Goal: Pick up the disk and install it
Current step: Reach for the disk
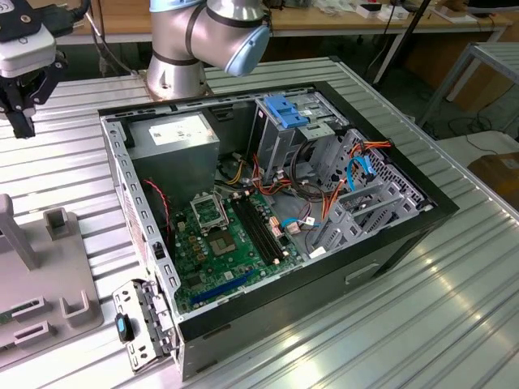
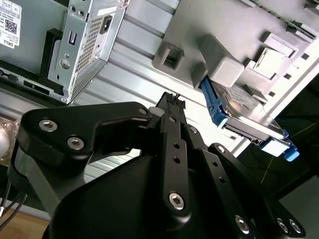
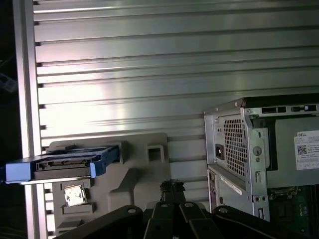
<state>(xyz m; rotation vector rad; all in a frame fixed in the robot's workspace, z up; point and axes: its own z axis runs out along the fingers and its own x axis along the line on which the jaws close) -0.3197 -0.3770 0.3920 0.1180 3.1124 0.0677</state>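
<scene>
Over at the exterior view's left the gripper hangs pointing straight down above the ribbed metal table, its pincer closed on nothing, set apart from the disk, which sits slotted on edge in the grey holder near the open computer case.

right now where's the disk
In the first wrist view the disk sits in the grey fixture on the ribbed table, beside the computer case and apart from the gripper. The fixture lies at the exterior view's lower left.
</scene>
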